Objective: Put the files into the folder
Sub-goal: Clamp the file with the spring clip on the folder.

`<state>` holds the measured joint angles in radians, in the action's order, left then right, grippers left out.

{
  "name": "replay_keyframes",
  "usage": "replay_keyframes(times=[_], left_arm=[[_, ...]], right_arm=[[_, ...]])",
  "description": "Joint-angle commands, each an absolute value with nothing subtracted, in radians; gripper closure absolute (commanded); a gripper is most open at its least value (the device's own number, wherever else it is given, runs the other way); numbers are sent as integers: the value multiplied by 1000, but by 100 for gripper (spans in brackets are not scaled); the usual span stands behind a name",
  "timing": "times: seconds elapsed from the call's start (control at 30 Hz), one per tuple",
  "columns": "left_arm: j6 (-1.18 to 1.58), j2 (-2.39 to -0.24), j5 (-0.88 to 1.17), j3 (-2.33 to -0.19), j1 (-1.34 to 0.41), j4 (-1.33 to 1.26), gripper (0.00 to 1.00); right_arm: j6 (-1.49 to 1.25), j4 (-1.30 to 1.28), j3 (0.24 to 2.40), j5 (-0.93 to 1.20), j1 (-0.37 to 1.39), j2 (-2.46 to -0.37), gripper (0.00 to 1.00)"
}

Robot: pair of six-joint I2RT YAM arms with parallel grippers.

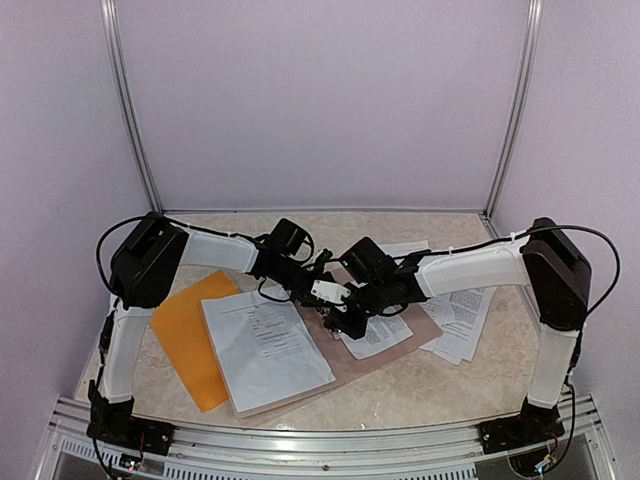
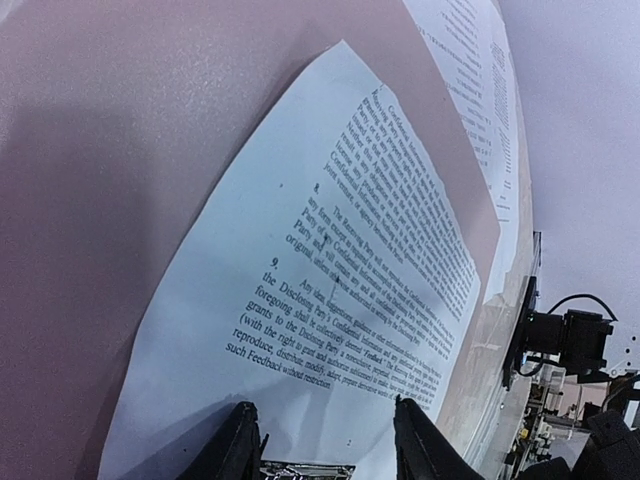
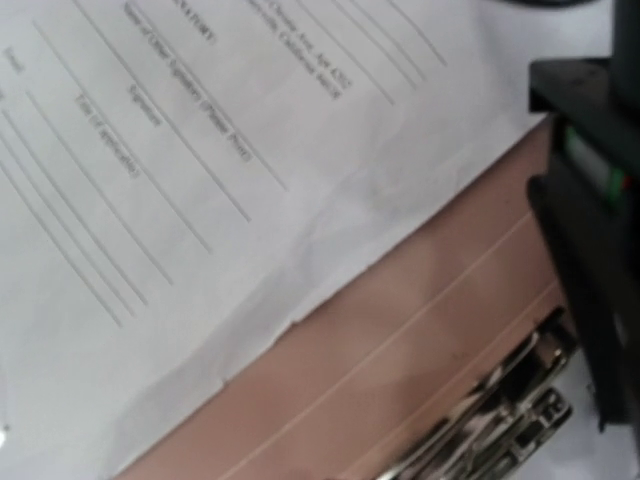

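Observation:
The orange folder (image 1: 190,335) lies flat at the left. Beside it, white printed files (image 1: 265,345) rest on an open grey-brown folder with a metal clip at its middle. A second printed sheet (image 1: 382,332) lies on the brown folder's right part, and more files (image 1: 462,315) lie at the right. My left gripper (image 1: 320,292) hovers over the brown folder's middle. Its dark fingers (image 2: 235,450) stand apart over a text sheet (image 2: 330,270), with the metal clip (image 2: 305,470) low between them. My right gripper (image 1: 343,320) is right beside it, low over the brown folder. Its fingers are hidden in the right wrist view, which shows a lined sheet (image 3: 180,200).
The right wrist view shows the brown folder, its metal clip (image 3: 500,420) and part of the left gripper's black body (image 3: 590,250) close by. Pale walls and metal rails enclose the beige table (image 1: 430,385).

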<state>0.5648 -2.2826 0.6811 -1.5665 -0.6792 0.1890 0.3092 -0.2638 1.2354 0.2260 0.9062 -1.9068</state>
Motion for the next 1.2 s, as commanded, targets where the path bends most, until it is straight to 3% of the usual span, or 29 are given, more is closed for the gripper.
replay_keyframes(times=[0.0,1.17], left_arm=[[563,-2283,667,-1536,-673,239,57],[528,-2267,655,-1508,-673,241,57]], right_arm=[[289,-305,1170,199,917,-1883,100],[186,-207,1046,157,888,-1935,100]])
